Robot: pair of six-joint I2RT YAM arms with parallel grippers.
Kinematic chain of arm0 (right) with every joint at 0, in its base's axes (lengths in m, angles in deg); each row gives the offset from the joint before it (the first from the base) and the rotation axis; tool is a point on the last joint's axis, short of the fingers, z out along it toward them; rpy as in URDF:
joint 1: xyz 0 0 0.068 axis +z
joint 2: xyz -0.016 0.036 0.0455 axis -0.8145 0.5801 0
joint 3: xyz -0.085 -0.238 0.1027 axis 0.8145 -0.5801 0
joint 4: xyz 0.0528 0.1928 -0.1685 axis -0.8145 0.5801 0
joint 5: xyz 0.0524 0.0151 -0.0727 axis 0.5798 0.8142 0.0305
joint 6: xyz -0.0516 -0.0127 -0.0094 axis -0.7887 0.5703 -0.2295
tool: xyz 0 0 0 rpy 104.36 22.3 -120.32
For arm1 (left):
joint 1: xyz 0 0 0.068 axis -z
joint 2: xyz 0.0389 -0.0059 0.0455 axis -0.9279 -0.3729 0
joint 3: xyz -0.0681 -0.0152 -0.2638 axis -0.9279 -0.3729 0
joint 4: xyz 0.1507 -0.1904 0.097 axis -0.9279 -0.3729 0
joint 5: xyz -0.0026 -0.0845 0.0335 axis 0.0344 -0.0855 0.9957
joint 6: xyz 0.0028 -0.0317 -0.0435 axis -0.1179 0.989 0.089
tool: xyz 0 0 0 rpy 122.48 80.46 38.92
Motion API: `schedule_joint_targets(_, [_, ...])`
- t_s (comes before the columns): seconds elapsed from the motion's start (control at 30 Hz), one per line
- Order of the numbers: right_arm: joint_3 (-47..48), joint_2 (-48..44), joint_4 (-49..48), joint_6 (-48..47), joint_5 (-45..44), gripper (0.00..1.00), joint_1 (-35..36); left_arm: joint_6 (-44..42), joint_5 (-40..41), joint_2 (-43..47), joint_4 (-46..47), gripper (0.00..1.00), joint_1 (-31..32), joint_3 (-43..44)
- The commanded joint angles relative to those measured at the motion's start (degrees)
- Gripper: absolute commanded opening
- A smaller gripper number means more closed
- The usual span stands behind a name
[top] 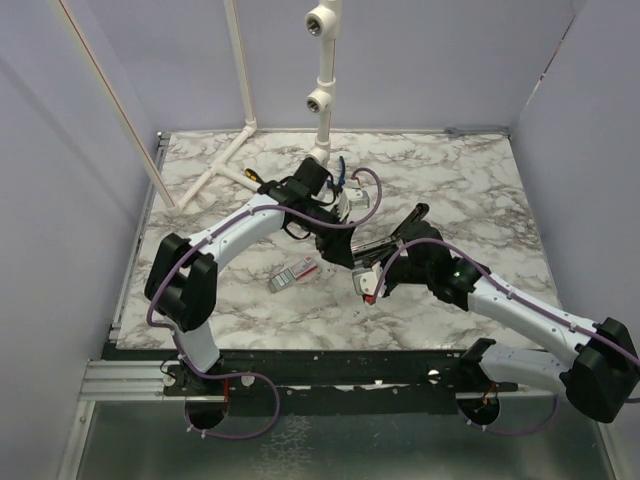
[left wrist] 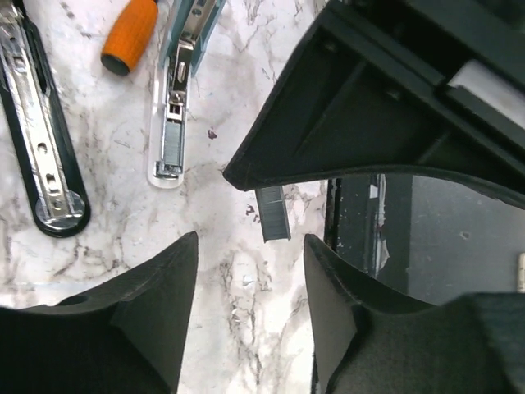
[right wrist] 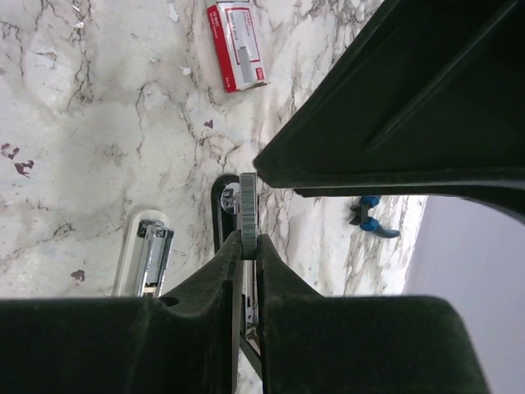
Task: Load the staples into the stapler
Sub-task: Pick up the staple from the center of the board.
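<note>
My right gripper (right wrist: 248,240) is shut on a silvery staple strip (right wrist: 248,201) and holds it edge-up high in the air, well clear of the open black stapler (right wrist: 221,201). In the left wrist view the stapler (left wrist: 43,148) lies at the left with its metal channel showing. The strip (left wrist: 273,212) hangs below the right gripper's finger (left wrist: 369,98). My left gripper (left wrist: 250,254) is open and empty, its fingers either side of bare marble just short of the strip. The white and red staples box (right wrist: 236,45) lies flat on the table (top: 293,273).
A pale teal bar with a metal insert (left wrist: 176,107) lies beside the stapler, and an orange screwdriver handle (left wrist: 131,33) lies above it. A blue clip-like object (right wrist: 373,222) lies further off. White pipes (top: 322,90) stand at the back. The two grippers (top: 352,265) are close together at mid-table.
</note>
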State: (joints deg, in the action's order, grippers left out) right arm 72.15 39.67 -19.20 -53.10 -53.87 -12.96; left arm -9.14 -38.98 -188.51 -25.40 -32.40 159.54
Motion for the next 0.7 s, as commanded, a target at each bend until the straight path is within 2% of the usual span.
schedule_joint_targets(0.0, [1.02, -0.31, 3.25, 5.72, 2.16, 0.1, 0.13, -6.79, 0.81, 6.3, 0.1, 0.58, -0.81, -1.26])
schedule_joint_targets(0.3, [5.41, 2.17, 13.15, 17.44, 13.45, 0.1, -2.65, -15.65, -0.07, 17.52, 2.8, 0.66, -2.86, -10.88])
schedule_joint_targets(0.43, [8.6, 6.5, 18.14, 21.3, 20.0, 0.1, -3.51, -26.59, -0.71, 24.53, 4.63, 0.68, -3.25, -17.07])
schedule_joint_targets(0.5, [11.07, 9.71, 21.63, 22.47, 23.4, 0.1, -4.14, -29.1, 0.35, 25.71, 4.28, 0.69, -3.23, -17.5])
schedule_joint_targets(0.67, [16.14, 17.05, 26.59, 26.15, 35.47, 0.1, -7.41, -43.93, 0.18, 27.02, 1.35, 0.69, -3.21, -18.23])
